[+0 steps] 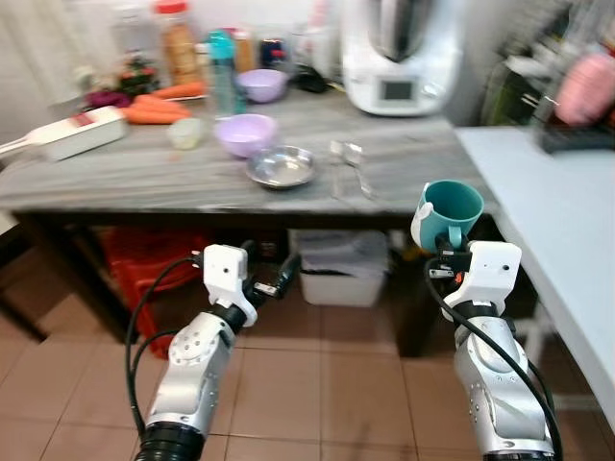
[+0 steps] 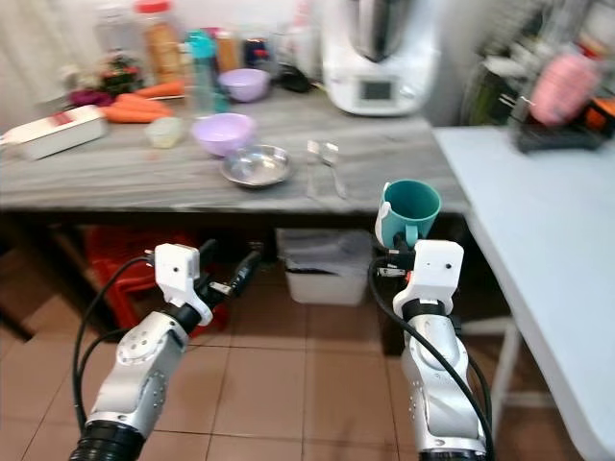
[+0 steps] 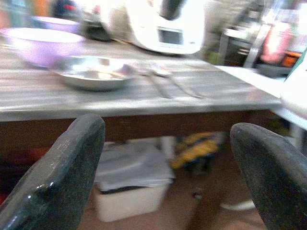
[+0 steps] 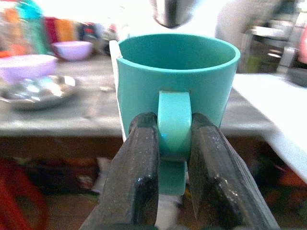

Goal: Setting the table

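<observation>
A smooth, faintly glossy plastic-looking finish is shown by the teal mug [image 4: 178, 67], and its handle is clamped between the matt, slightly rough black fingers [image 4: 140, 167] of the right gripper [image 4: 175, 158]. The same dull, grainy black is seen on the spread fingers [image 3: 72, 163] of the left gripper [image 1: 279, 280]. Bright reflections are given off by the polished metal bowl [image 1: 281, 166] and the metal spoons [image 1: 351, 163]. A matt grey, wood-grained surface is presented by the counter [image 1: 144, 173]. A soft satin plastic look is worn by the lilac bowl [image 1: 246, 133]. Glossy white plastic is shown on the kitchen machine [image 1: 399, 58].
</observation>
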### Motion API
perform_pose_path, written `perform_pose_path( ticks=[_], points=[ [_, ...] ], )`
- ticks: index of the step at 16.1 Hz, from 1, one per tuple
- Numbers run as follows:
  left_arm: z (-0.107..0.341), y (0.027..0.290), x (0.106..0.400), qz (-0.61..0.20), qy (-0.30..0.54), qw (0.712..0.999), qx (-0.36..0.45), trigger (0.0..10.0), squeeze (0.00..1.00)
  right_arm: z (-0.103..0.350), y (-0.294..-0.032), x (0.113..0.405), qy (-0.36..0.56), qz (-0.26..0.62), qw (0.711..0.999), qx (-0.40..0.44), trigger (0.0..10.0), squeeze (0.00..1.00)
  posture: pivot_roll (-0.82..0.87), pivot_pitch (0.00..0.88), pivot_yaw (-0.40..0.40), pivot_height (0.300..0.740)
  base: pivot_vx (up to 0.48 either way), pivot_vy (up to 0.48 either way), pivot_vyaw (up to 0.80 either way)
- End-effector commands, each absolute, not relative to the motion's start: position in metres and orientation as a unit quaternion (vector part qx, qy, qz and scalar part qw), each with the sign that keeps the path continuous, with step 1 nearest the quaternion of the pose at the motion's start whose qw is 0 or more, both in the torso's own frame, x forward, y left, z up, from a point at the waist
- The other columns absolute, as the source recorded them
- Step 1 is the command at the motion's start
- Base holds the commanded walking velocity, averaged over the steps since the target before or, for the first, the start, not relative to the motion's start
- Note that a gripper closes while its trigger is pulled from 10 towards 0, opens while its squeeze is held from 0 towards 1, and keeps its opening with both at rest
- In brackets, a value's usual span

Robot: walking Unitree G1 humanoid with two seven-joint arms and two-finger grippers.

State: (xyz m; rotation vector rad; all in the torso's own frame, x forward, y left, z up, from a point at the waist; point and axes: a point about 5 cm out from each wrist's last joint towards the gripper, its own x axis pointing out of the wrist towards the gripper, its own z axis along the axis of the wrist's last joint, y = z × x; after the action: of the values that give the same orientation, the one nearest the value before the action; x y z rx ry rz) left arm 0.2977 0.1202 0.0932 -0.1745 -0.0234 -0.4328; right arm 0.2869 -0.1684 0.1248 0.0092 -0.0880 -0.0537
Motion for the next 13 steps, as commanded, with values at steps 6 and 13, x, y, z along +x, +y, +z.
perform_pose_path(
  ticks=[6,13],
  points=[
    [0.098,0.153,0.285,-0.142,-0.022,0.988,-0.064,10.0,0.0,0.136,-0.164,0.271,-0.065,-0.02,0.998,0.006,10.0,0.0,0.0,0.0,0.026,0.74,0.346,0.0,0.0],
    [0.095,0.152,0.269,-0.144,-0.007,0.987,-0.064,10.0,0.0,0.135,-0.179,0.249,-0.053,-0.032,0.998,-0.018,10.0,0.0,-0.02,0.0,0.029,0.74,0.343,0.0,0.34]
  ],
)
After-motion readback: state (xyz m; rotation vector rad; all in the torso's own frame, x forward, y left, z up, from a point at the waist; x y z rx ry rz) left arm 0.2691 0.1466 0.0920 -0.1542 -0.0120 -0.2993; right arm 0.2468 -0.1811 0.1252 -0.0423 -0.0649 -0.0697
